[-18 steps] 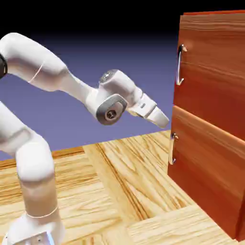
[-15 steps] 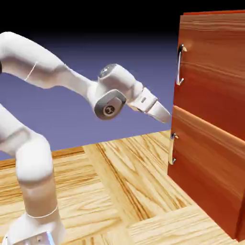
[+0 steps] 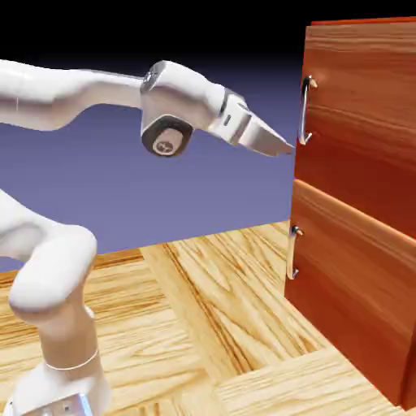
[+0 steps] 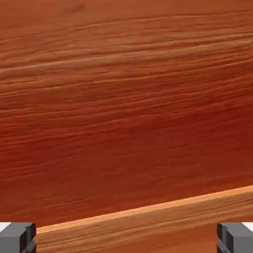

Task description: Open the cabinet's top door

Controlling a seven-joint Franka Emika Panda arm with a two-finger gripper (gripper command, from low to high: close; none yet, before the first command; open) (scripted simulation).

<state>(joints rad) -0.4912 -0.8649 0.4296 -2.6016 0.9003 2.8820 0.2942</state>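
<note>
The tall reddish-brown cabinet stands at the exterior view's right. Its top door looks flush, with a slim vertical silver handle at its left edge. My gripper points at the cabinet just left of that handle's lower end, a small gap away and not touching it. In the hand view the wood of the top door fills the picture, with a lighter seam running across low down. Both grey fingertips sit far apart at the bottom corners, so the gripper is open and holds nothing.
Below the top door is the lower panel with a similar silver handle. The wooden tabletop spreads under the arm, whose white base rises at the lower left.
The arm has straightened and lifted. The gripper rose from about the seam between the panels to the height of the top handle's lower end and moved slightly closer to the cabinet.
</note>
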